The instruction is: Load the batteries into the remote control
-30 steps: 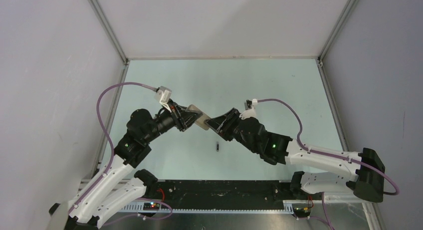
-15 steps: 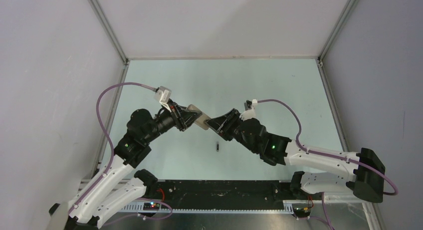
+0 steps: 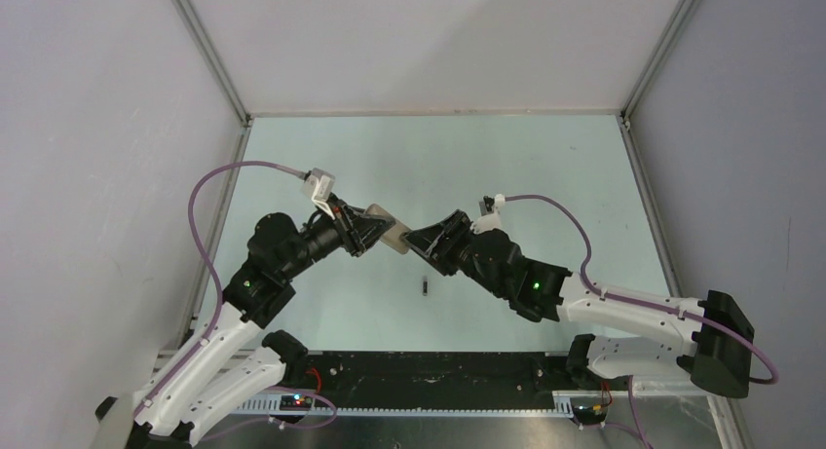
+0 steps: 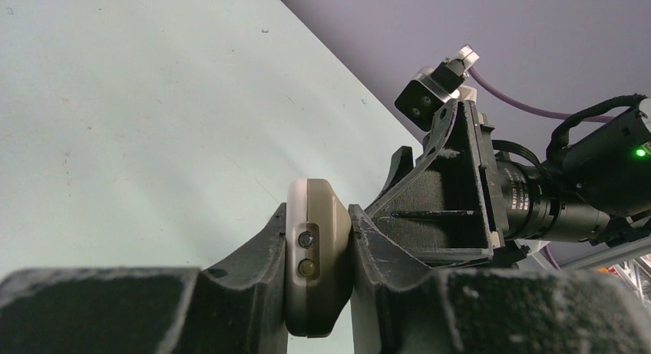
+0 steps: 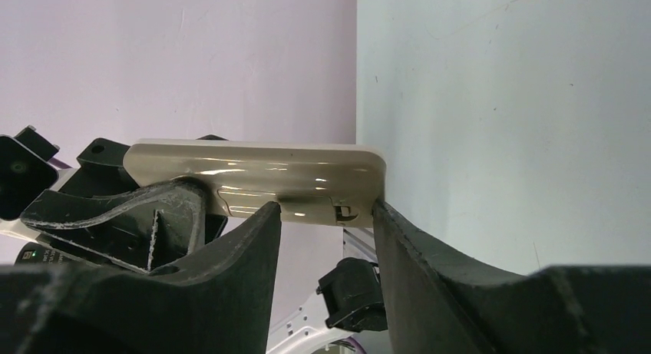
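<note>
My left gripper (image 3: 376, 228) is shut on the remote control (image 3: 382, 216) and holds it above the table's middle. In the left wrist view the remote control (image 4: 307, 200) stands edge-on, pinched between the left gripper (image 4: 316, 216) pads. From the right, my right gripper (image 3: 414, 243) meets the remote's free end. The right wrist view shows the remote control's (image 5: 253, 173) beige-grey back, with the right gripper (image 5: 324, 212) jaws spread and their tips against it on either side of a small latch. One dark battery (image 3: 426, 286) lies on the table just below the grippers.
Grey walls with metal corner posts (image 3: 209, 55) enclose the pale green table (image 3: 438, 167) at left, back and right. The black base rail (image 3: 429, 376) runs along the near edge.
The right gripper's jaws have spread wider at the remote's end, and the right arm has shifted slightly. The left gripper and the remote have stayed still.
</note>
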